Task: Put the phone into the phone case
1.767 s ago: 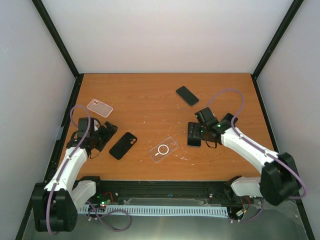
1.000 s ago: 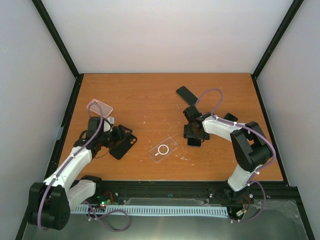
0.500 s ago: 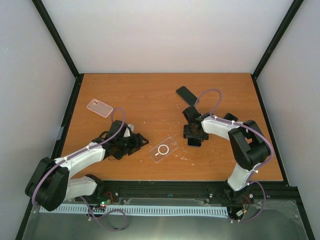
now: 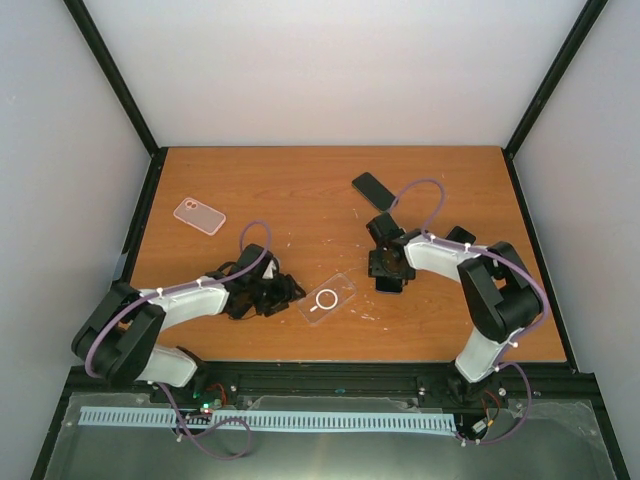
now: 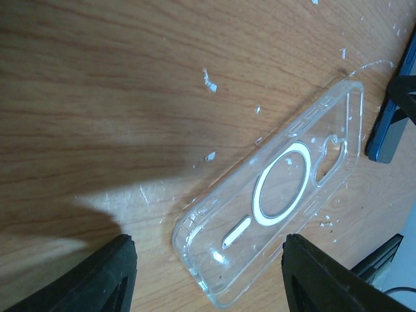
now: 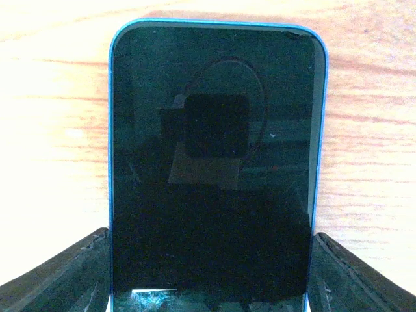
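A clear phone case [image 4: 328, 298] with a white ring lies on the table's front middle. My left gripper [image 4: 285, 293] is open just left of it. In the left wrist view the case [image 5: 279, 195] has its near end between my open gripper's [image 5: 207, 266] fingers [image 5: 97, 279]. A blue-edged phone [image 4: 390, 278] lies screen up, right of the case. My right gripper [image 4: 388, 266] sits over it. In the right wrist view the phone [image 6: 214, 130] fills the gap of the gripper [image 6: 211, 273], and both fingers [image 6: 65, 279] rest against its long edges.
A black phone [image 4: 375, 191] lies at the back middle. A pink case [image 4: 199, 215] lies at the back left. A black case or phone [image 4: 240, 295] lies partly under my left arm. The blue phone's edge [image 5: 389, 130] shows at the right of the left wrist view.
My left arm has swung right, past the black item, up to the clear case. My right gripper has closed in over the blue phone and stayed there.
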Tool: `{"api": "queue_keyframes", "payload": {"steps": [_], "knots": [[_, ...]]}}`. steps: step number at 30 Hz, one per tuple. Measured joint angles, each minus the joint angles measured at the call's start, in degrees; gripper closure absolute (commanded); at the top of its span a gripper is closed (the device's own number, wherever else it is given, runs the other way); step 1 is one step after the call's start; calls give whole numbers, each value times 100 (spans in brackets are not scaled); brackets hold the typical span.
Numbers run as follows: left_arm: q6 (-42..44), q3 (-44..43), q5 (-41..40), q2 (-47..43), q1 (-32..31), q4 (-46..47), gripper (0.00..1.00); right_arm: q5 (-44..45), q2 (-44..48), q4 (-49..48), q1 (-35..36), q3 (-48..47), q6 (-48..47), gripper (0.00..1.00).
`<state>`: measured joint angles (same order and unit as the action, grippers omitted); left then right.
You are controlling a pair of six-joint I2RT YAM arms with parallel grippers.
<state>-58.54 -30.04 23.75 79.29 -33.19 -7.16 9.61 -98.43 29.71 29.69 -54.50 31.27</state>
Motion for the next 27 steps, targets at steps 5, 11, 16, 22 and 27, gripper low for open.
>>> {"api": "queue_keyframes", "payload": {"steps": [5,11,16,22,27], "knots": [[-96,87,-11,2,-37,101,41,26,184,151,-2,146,-22,32],[-52,-48,-15,229,-44,173,57,63,667,402,-4,310,-9,34],[-9,-118,-42,415,-105,229,65,52,1047,428,-4,348,68,34],[-90,-107,-92,415,-367,190,66,48,1316,424,-4,348,90,34],[-107,-116,-149,415,-382,144,71,55,1626,387,-4,354,90,34]]}}
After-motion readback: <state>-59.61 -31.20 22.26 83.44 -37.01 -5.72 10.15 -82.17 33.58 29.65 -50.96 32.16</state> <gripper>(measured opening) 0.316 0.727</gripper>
